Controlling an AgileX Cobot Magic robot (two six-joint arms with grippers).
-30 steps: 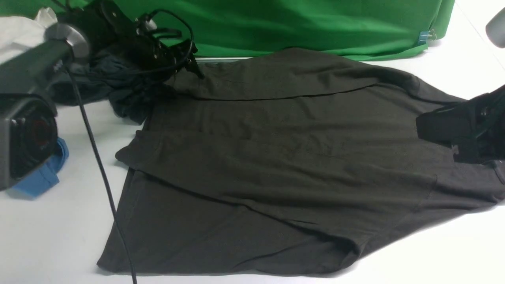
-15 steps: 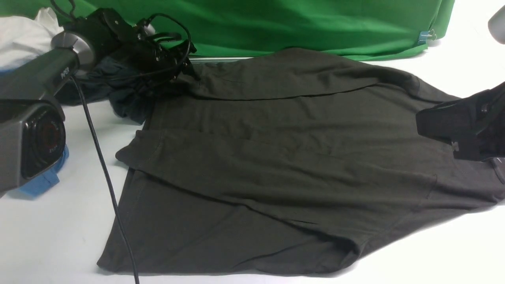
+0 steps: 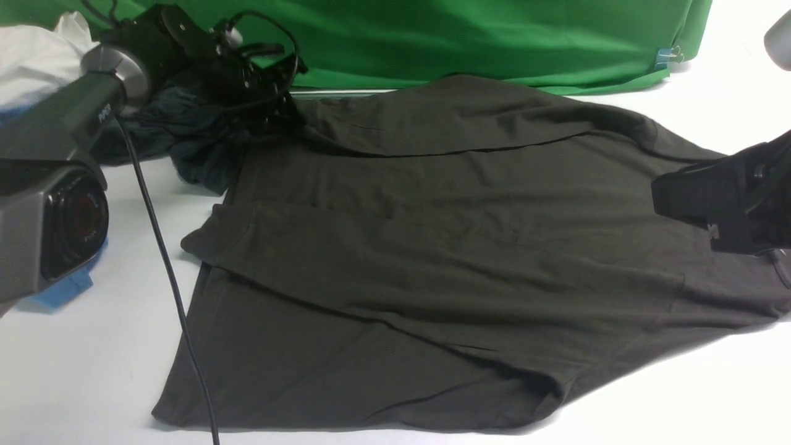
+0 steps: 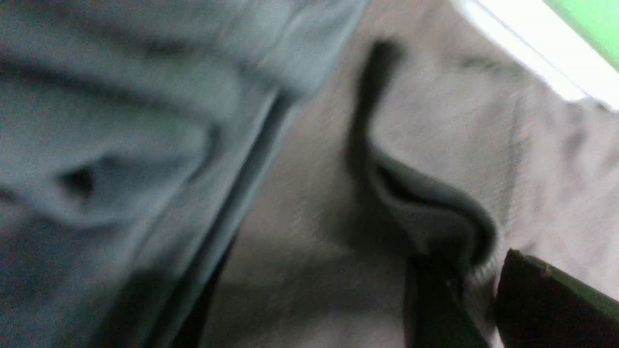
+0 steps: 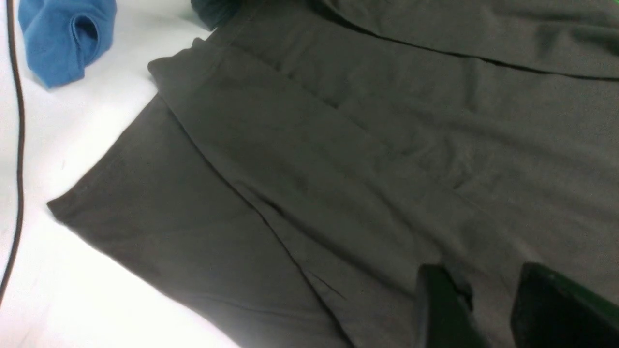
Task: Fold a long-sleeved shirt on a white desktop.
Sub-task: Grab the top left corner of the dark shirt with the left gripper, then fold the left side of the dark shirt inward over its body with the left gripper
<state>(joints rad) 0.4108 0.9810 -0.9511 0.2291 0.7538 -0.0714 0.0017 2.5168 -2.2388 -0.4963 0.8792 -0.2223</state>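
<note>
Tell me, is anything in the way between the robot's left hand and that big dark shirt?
Nothing visible is. The left hand sits at the far left corner of the long-sleeved shirt, with a ridge of its fabric between the fingers. A crumpled teal-grey garment lies right beside that corner, not between them.

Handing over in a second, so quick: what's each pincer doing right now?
Left pincer: closed on a raised fold of the long-sleeved shirt.
Right pincer: open over the shirt, holding nothing.
</note>
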